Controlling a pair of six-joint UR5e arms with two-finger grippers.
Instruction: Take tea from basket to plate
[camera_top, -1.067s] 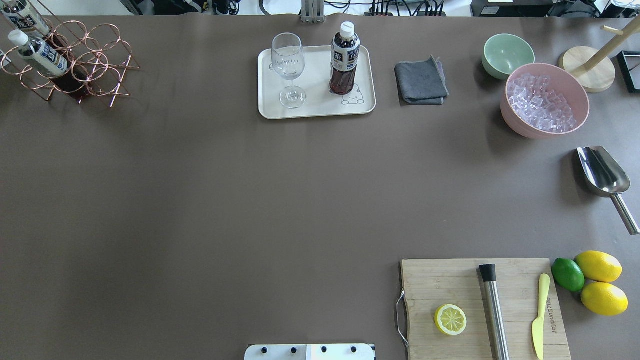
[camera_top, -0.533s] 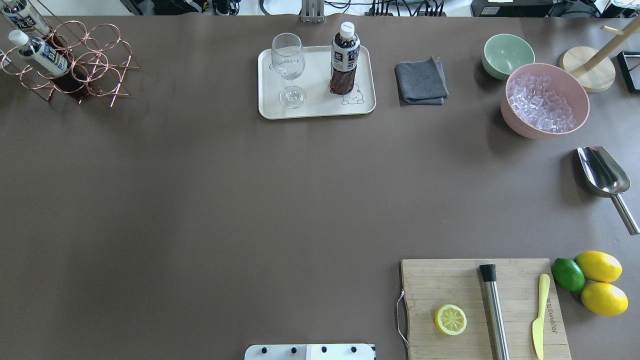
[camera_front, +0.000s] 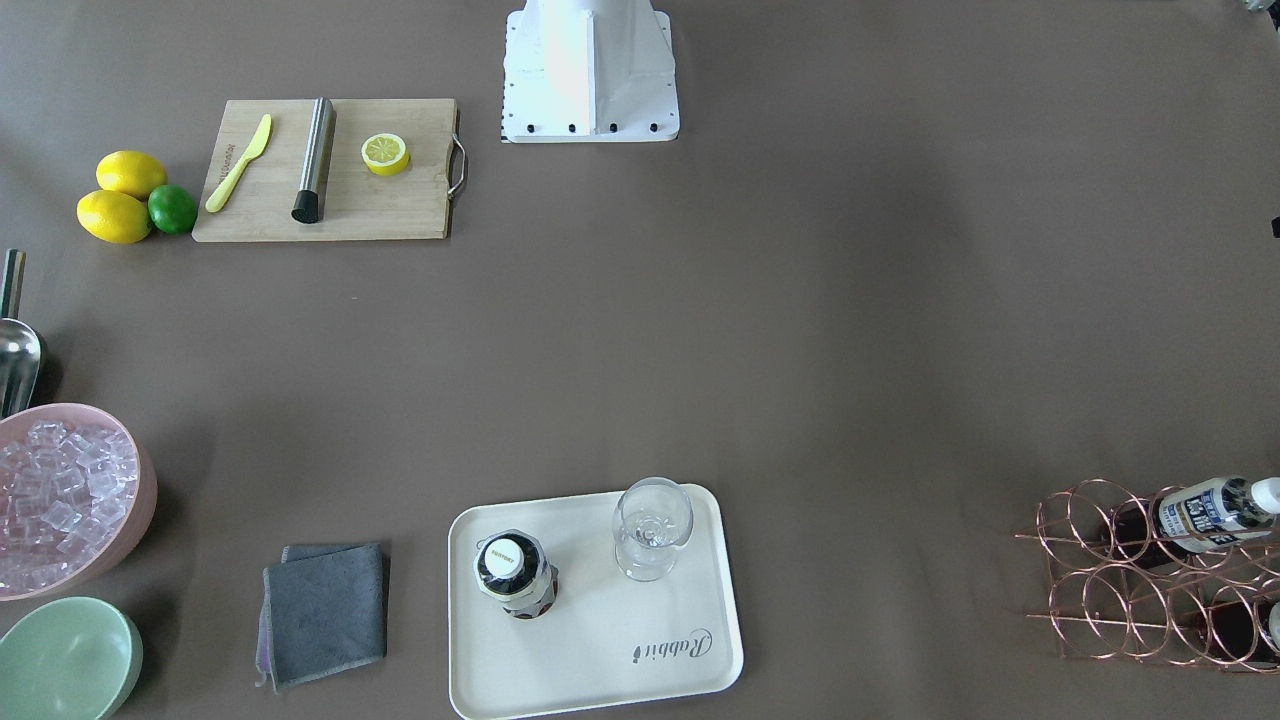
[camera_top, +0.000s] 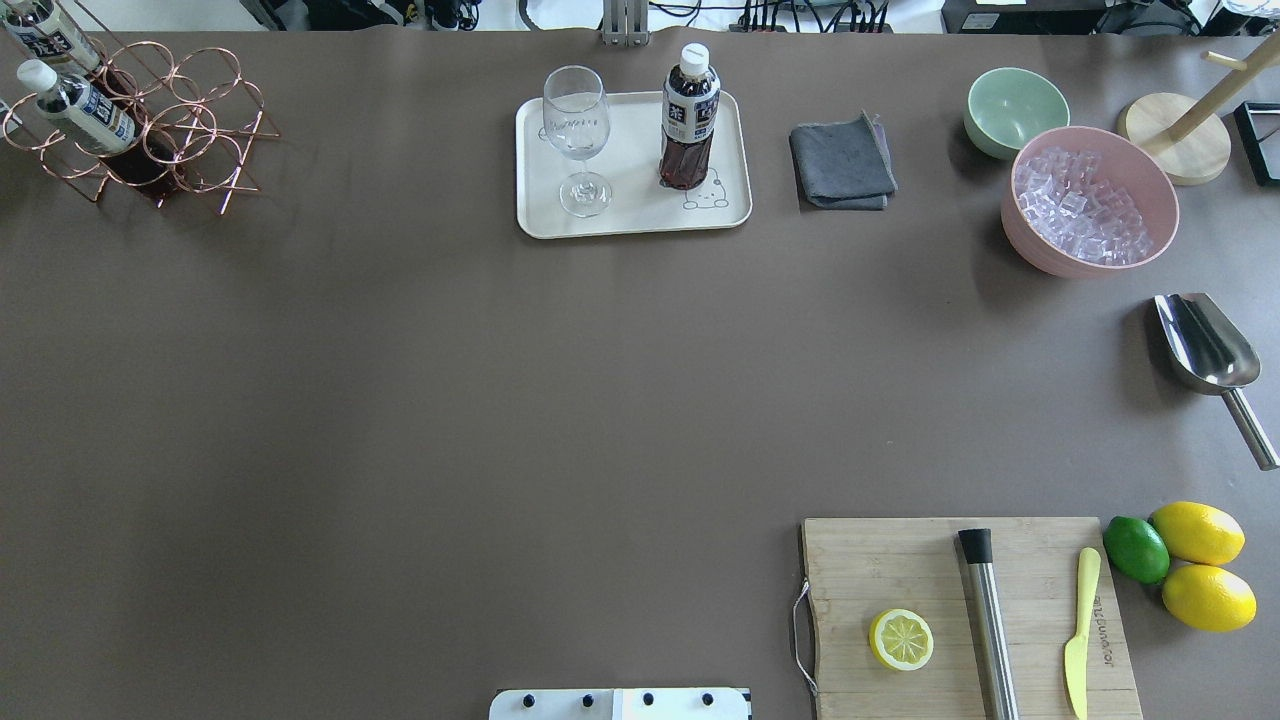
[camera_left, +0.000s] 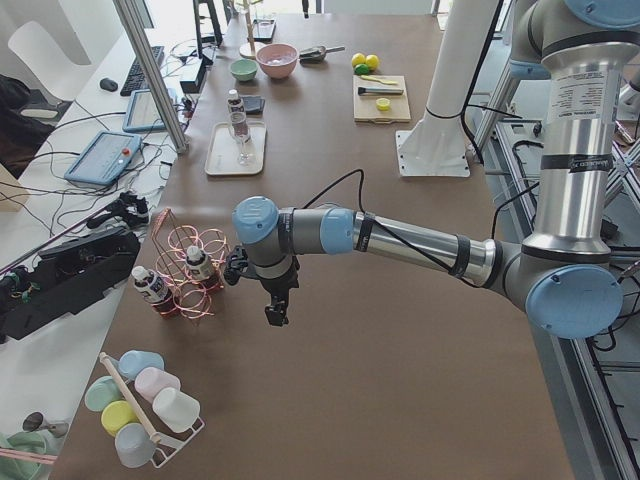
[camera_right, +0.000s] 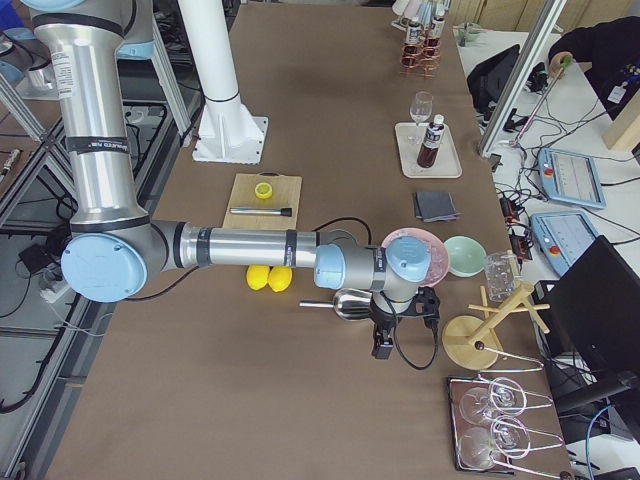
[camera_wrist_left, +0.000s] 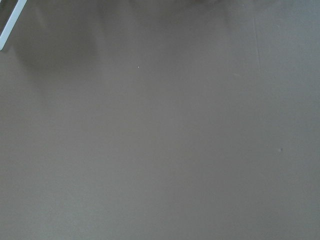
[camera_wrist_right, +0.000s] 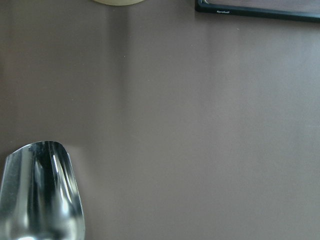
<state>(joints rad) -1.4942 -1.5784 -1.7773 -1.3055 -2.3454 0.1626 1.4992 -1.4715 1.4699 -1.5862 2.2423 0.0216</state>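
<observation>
A clear plastic bottle of tea (camera_top: 690, 120) stands upright on the smooth cream plate (camera_top: 630, 218), well apart from the left hand (camera_left: 273, 314), which hangs beside the copper-wire basket (camera_top: 185, 130) holding 2 bottles (camera_top: 80, 108). Whether the left hand or right hand (camera_right: 381, 347) is clenched cannot be told.

Long brown table (camera_top: 400, 400), white side desk (camera_left: 75, 105) with tablets (camera_left: 105, 155), aluminium frame posts (camera_left: 150, 70), even light

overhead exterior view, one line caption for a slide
Tea bottle upright beside a wine glass on the cream tray, two spare bottles in the copper wire rack at far left
</observation>
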